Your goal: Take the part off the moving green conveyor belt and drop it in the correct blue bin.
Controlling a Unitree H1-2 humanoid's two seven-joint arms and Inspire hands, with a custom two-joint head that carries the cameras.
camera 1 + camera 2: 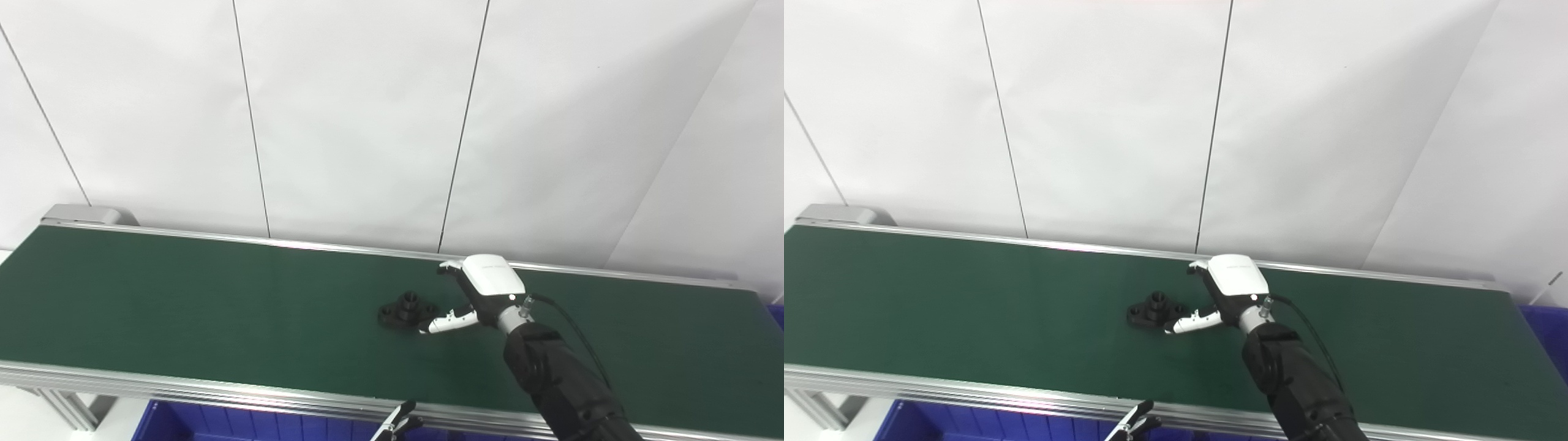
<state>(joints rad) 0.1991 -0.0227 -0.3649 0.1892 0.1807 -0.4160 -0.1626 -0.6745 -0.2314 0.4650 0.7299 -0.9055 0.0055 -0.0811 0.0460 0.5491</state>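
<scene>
A small black part with a flat flanged base and a short upright collar lies on the green conveyor belt, near its middle. My right hand is over the belt just right of the part, open, its thumb reaching toward the part's right edge and its fingers behind. It holds nothing. Only the fingertips of my left hand show at the bottom edge, in front of the belt.
A blue bin sits below the belt's front rail at the bottom left. Another blue bin shows at the belt's right end. A white panelled wall stands behind the belt.
</scene>
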